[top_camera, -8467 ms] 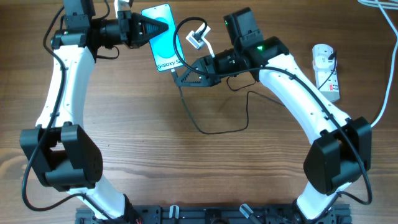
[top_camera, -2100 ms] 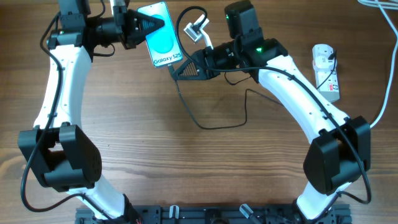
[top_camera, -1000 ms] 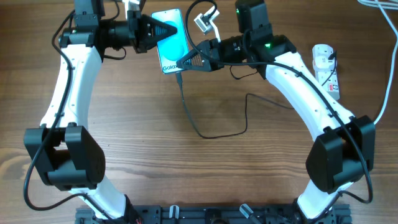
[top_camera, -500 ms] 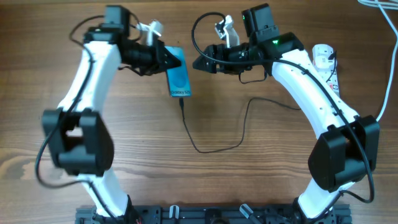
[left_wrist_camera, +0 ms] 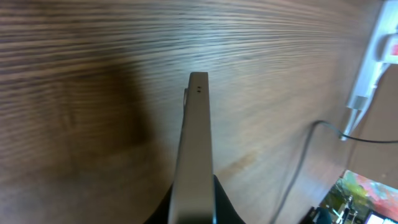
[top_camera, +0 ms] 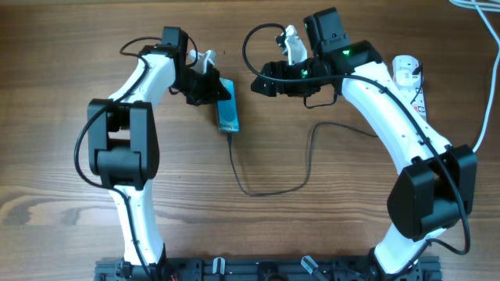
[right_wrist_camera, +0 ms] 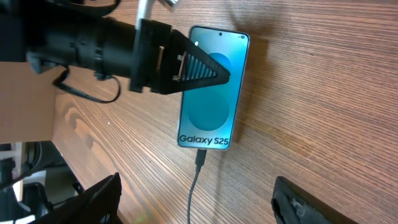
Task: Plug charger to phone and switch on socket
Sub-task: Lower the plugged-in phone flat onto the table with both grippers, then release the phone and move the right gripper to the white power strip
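Observation:
The phone (top_camera: 228, 116) is left of the table's middle, and my left gripper (top_camera: 212, 88) is shut on its upper end. The left wrist view shows the phone (left_wrist_camera: 194, 143) edge-on between my fingers. In the right wrist view its teal screen (right_wrist_camera: 211, 87) faces the camera, with a left finger (right_wrist_camera: 200, 68) across it. The charger (top_camera: 269, 190) has its tip (right_wrist_camera: 200, 158) plugged into the phone's lower end. Its black cable loops over the wood towards the socket (top_camera: 408, 82) at the right. My right gripper (top_camera: 258, 83) is open just right of the phone, holding nothing.
A thick white cord (top_camera: 487, 94) runs down the table's far right side, beside the socket. A black camera cable (top_camera: 251, 39) arcs above my right wrist. Bare wood lies in front of the charger's loop.
My left arm carried the phone right and towards the front, and the phone has turned. My right gripper opened, let go of the charger's tip and drew back to the right.

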Action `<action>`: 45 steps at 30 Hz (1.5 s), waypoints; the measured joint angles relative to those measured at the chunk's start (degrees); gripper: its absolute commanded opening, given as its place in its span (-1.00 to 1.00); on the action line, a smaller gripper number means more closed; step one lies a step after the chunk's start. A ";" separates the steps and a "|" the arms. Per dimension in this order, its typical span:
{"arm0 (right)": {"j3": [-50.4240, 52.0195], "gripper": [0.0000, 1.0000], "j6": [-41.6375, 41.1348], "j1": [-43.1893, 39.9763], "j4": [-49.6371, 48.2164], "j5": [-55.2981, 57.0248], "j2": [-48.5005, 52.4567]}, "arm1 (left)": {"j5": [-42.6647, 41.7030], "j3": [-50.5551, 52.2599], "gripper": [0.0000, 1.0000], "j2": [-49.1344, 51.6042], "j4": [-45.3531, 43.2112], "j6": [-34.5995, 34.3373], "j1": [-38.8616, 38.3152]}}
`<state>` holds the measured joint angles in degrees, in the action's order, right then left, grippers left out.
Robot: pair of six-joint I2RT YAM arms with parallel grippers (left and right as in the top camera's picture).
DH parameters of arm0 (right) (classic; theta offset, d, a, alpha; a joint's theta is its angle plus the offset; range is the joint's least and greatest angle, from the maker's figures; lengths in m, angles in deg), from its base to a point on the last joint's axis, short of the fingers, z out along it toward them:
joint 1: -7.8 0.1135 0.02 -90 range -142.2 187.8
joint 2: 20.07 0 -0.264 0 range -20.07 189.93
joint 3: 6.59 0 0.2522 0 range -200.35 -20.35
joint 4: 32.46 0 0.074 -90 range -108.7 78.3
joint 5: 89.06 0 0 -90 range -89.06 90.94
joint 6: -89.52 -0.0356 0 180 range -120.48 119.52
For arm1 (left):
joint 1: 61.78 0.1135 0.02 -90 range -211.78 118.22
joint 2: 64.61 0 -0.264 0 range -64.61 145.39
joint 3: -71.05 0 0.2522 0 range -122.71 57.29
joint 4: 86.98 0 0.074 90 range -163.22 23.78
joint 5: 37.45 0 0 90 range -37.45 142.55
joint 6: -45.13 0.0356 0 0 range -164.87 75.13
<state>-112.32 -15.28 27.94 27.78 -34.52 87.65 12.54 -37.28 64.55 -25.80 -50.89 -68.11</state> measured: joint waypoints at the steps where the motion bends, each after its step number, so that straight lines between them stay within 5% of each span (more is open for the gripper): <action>1: 0.00 0.57 0.02 0.00 0.15 0.02 0.00 | 0.35 0.00 -0.92 0.46 0.00 -0.02 0.00; 5: 0.00 0.57 0.17 0.00 0.33 0.72 0.00 | 0.11 0.00 -0.80 1.29 0.28 -0.26 0.07; 10: -0.02 0.58 0.17 0.00 1.27 1.66 0.00 | 1.53 0.00 -0.21 1.36 0.09 -0.02 0.02; 15: -0.02 0.57 0.22 0.00 1.38 1.97 0.00 | 2.54 -0.02 0.15 1.36 0.02 0.00 0.02; 17: 0.00 0.57 0.90 0.00 1.64 2.12 0.00 | 2.23 -0.20 0.71 1.36 0.00 0.24 0.02; 19: -0.02 0.58 1.31 0.00 2.19 2.29 0.00 | 1.70 -0.46 1.00 1.20 0.04 0.42 0.00; 26: -0.02 0.64 1.73 0.00 3.43 4.63 0.00 | 8.39 -1.49 1.00 -0.46 1.03 -0.35 -0.46; 37: -0.02 0.40 3.19 -7.76 7.48 5.62 -1.66 | 26.08 -0.22 1.00 -7.61 3.76 -1.60 3.08; 42: -0.02 -0.33 3.58 -14.99 9.79 8.98 -9.42 | 26.71 -0.22 1.00 -21.81 5.55 -3.56 3.74; 44: -0.02 -0.87 3.65 -19.26 10.10 10.23 -12.44 | 26.73 -0.22 1.00 -27.65 6.29 -3.85 4.35; 45: -0.07 -0.91 4.02 -21.75 10.27 10.69 -13.60 | 26.80 -0.22 1.00 -30.93 6.86 -4.11 4.68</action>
<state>-112.38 -11.26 6.20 38.05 -23.83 74.05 39.34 -37.50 33.63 -18.93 -55.00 -63.43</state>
